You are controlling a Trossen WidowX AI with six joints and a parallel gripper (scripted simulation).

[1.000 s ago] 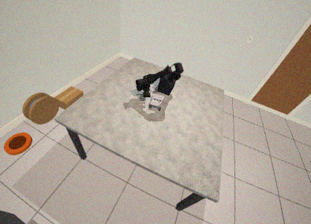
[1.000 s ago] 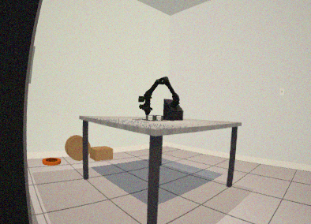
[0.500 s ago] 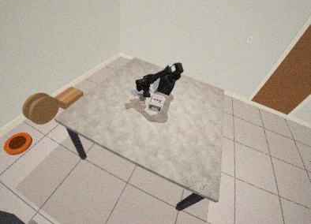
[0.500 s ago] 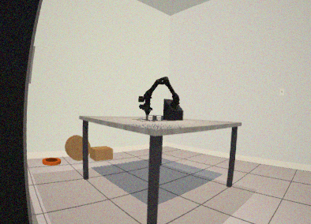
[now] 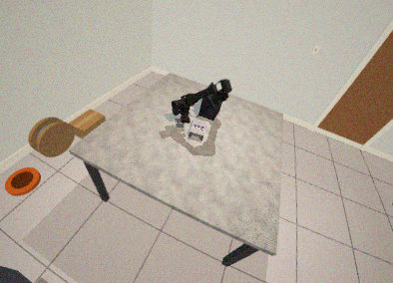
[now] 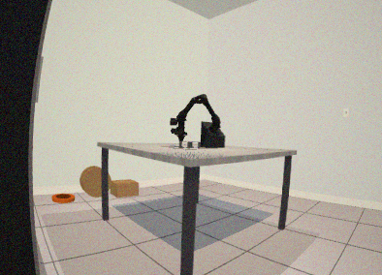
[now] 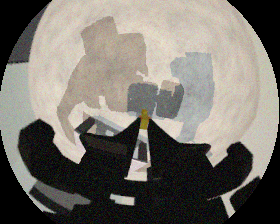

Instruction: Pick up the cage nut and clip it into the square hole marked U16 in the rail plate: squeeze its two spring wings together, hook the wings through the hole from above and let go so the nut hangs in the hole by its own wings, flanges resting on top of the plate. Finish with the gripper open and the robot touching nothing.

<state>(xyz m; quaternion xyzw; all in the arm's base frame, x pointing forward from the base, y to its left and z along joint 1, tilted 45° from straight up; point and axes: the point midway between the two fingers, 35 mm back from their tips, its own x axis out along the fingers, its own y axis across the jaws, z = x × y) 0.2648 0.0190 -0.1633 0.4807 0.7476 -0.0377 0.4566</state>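
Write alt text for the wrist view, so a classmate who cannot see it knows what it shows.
The robot's black two-fingered hand pinches a small yellow piece, probably the cage nut, between its fingertips. Beyond it, grey and brownish shadows spread over a pale, mottled tabletop, all within a round, black-cornered picture.

High corner view down and low side view sharing the table; wrist close-up.

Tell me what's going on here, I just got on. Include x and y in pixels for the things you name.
The arm's gripper (image 5: 185,119) (image 6: 180,144) (image 7: 144,119) is low over the table (image 5: 234,177) (image 6: 145,151), its fingers closed on a small yellow piece (image 7: 144,120), probably the cage nut. The pale plate (image 5: 198,127) is close by. The nut is not released yet; whether its wings are in U16, I cannot tell.
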